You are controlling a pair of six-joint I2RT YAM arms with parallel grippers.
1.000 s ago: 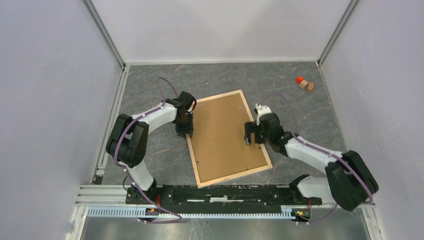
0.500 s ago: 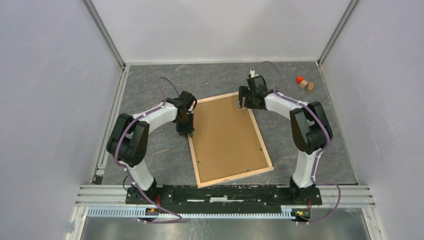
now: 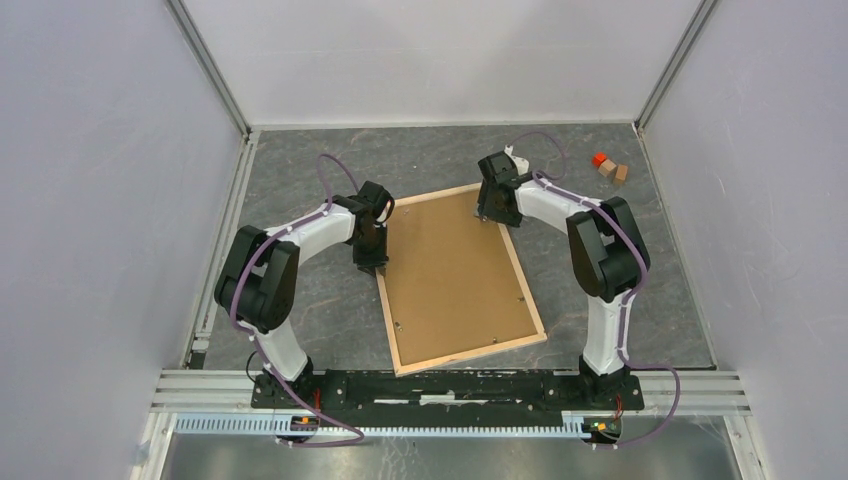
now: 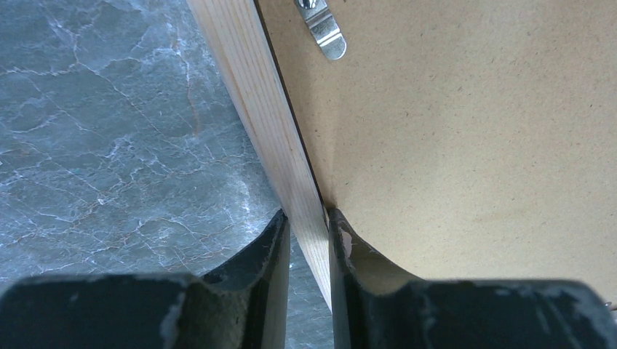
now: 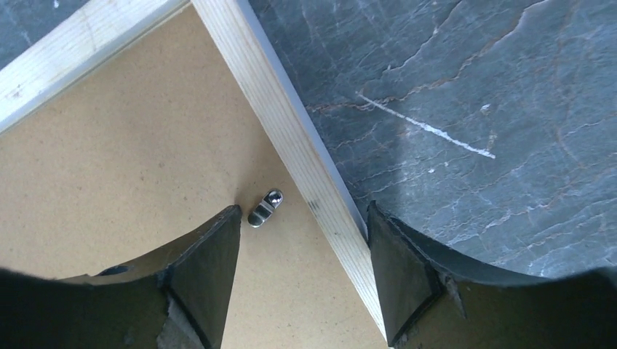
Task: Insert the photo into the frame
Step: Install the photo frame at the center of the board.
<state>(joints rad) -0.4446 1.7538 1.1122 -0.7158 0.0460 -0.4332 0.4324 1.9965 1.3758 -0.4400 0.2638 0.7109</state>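
Left jaws: clamped across the frame's [image 3: 470, 353] side rail.
Right jaws: apart, straddling the opposite rail; a metal clip [image 5: 265, 207] lies between them.
Backing board [image 3: 455, 265]: inside the frame, spanning between both jaws.
Blocks [image 3: 610, 168]: on the tabletop [image 3: 330, 310], well outside the right jaws.

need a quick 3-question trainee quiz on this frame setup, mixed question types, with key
1. True or false: the frame lies back side up, with the brown board showing.
2. The left gripper is: A open beside the rail; B shut on the frame's rail; C shut on nothing.
3. Fill in: the right gripper stands open astride a rail, and a small metal ____ lies between its fingers.
Key: 1 true; 2 B; 3 clip.
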